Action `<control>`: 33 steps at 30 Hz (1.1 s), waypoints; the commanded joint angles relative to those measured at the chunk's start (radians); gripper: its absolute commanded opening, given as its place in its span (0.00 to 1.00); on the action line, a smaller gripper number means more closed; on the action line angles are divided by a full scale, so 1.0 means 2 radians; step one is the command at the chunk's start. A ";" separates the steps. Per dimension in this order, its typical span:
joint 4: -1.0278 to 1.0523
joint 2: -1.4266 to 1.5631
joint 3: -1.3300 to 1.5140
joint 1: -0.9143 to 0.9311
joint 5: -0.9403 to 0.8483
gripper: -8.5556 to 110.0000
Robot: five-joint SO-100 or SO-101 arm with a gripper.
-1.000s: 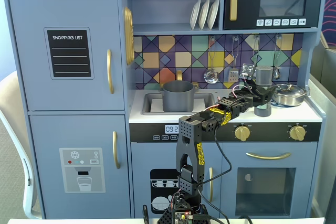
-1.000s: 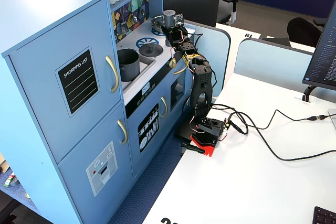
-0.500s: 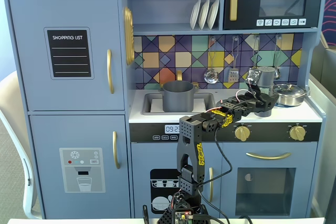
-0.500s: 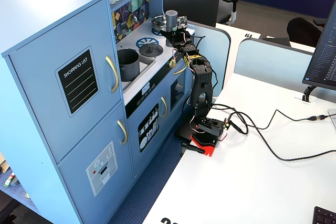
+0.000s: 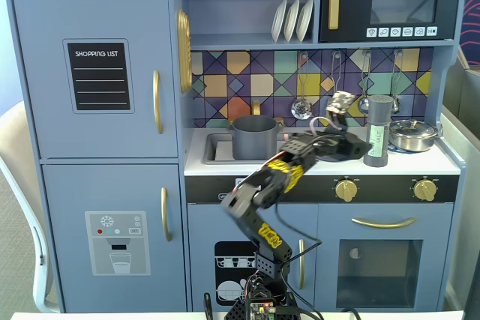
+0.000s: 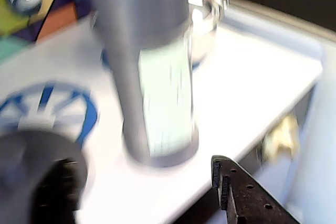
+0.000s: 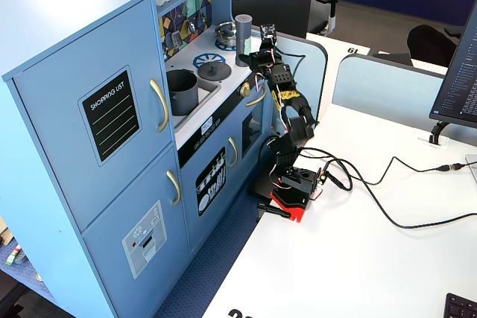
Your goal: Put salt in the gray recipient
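Nothing is done yet: the tall dark gray salt shaker [image 5: 377, 131] stands ungrasped on the right counter, the open gripper [image 5: 358, 142] just beside it, the matte gray pot [image 5: 253, 137] left.

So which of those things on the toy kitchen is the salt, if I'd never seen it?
Find the blue toy kitchen and its white counter above the two gold knobs. At the right end in a fixed view stands the salt, beside a shiny silver pan. It is the tall dark gray cylinder with a pale green label, taller than anything near it.
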 commanded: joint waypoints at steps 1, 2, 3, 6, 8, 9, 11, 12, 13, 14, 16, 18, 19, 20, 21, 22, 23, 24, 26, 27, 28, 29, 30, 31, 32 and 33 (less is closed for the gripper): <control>0.084 0.117 0.023 -0.039 -0.035 0.16; 0.107 0.133 0.033 -0.053 -0.046 0.10; 0.133 0.153 0.044 -0.070 -0.060 0.07; 0.205 0.216 0.078 -0.137 -0.063 0.07; 0.255 0.252 0.100 -0.193 -0.074 0.07; 0.281 0.268 0.110 -0.219 -0.084 0.07; 0.321 0.283 0.131 -0.269 -0.083 0.07; 0.329 0.288 0.146 -0.286 -0.085 0.07; 0.331 0.290 0.166 -0.299 -0.092 0.07; 0.321 0.293 0.189 -0.309 -0.095 0.07; 0.278 0.302 0.247 -0.324 -0.090 0.07; 0.222 0.317 0.312 -0.334 -0.074 0.07; 0.190 0.324 0.347 -0.337 -0.067 0.07; 0.156 0.330 0.383 -0.339 -0.068 0.07; 0.123 0.336 0.419 -0.339 -0.072 0.07; 0.099 0.338 0.449 -0.341 -0.085 0.07; 0.085 0.342 0.476 -0.346 -0.100 0.07; 0.081 0.347 0.500 -0.351 -0.115 0.07; 0.088 0.357 0.532 -0.364 -0.125 0.07; 0.100 0.365 0.541 -0.371 -0.117 0.07; 0.115 0.374 0.548 -0.378 -0.107 0.07; 0.130 0.382 0.553 -0.383 -0.099 0.07; 0.145 0.391 0.558 -0.385 -0.094 0.07; 0.172 0.404 0.559 -0.389 -0.089 0.07; 0.193 0.412 0.559 -0.396 -0.073 0.07; 0.210 0.418 0.559 -0.402 -0.059 0.07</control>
